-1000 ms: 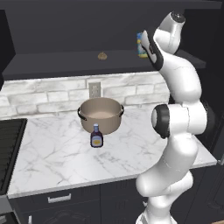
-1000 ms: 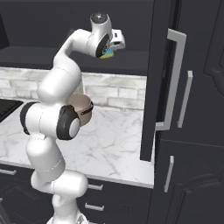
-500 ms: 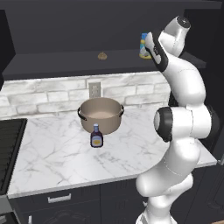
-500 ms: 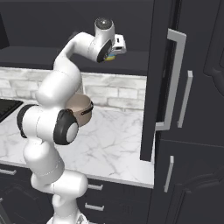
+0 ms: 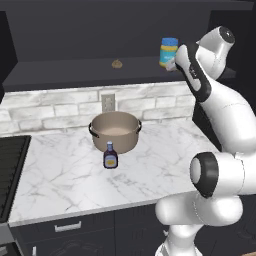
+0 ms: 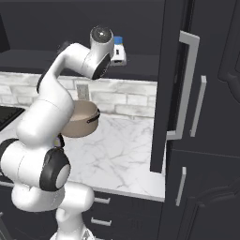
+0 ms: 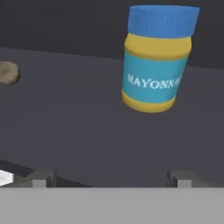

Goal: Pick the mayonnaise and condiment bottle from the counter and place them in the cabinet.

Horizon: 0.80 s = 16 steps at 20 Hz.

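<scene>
Jaws stood wide and empty; in the hand view I saw the two fingertips [image 7: 40, 178] spread far apart at 6 o'clock, nothing between them. The gripper [image 5: 172, 64] sat just off the shelf edge at the right end of the cabinet [image 5: 75, 70].

The mayonnaise [image 7: 156, 59] stood upright on the shelf, free of the fingers, at about 1 o'clock in the hand view. In the left base view I saw the same jar [image 5: 168, 51] at 12 o'clock from the gripper, and in the right base view its blue lid [image 6: 118, 41] peeked past the hand.

Against the frame a second earlier: then the jar was between the fingers at the shelf front; now it rested alone and the hand had pulled back and away from it, the forearm swung lower.

A small brown lump [image 5: 117, 64] lay on the shelf, well to 9 o'clock of the jar. Below, the condiment bottle [image 5: 110, 155] stood on the counter [image 5: 150, 175] just in front of the pot [image 5: 115, 131], unmoved.
</scene>
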{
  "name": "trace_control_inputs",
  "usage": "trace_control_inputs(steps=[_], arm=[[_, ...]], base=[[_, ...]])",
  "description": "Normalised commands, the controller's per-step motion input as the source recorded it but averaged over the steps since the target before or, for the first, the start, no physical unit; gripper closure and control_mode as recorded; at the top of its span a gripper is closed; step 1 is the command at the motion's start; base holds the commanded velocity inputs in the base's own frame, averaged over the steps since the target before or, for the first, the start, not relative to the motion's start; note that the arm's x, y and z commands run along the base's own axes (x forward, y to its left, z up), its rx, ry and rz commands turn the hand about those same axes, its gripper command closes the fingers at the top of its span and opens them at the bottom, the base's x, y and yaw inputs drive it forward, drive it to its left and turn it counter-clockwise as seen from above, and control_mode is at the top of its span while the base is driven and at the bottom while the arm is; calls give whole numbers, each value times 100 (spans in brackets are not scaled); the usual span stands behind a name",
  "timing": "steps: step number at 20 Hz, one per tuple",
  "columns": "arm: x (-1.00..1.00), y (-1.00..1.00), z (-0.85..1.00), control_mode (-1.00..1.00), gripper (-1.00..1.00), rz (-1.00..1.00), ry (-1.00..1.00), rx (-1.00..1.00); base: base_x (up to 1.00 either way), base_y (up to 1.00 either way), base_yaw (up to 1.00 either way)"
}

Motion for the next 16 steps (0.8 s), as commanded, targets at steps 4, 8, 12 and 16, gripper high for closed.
trace_control_inputs(steps=[4,8,12,16], arm=[[-77,54,-34,-100,-100,0,-1,6],[-68,57,-46,-100,-100,0,0,2],[-60,46,-56,-100,-100,0,0,1],[-40,36,-56,-100,-100,0,0,0]], base=[[0,0,0],[0,0,0],[0,0,0],[0,0,0]])
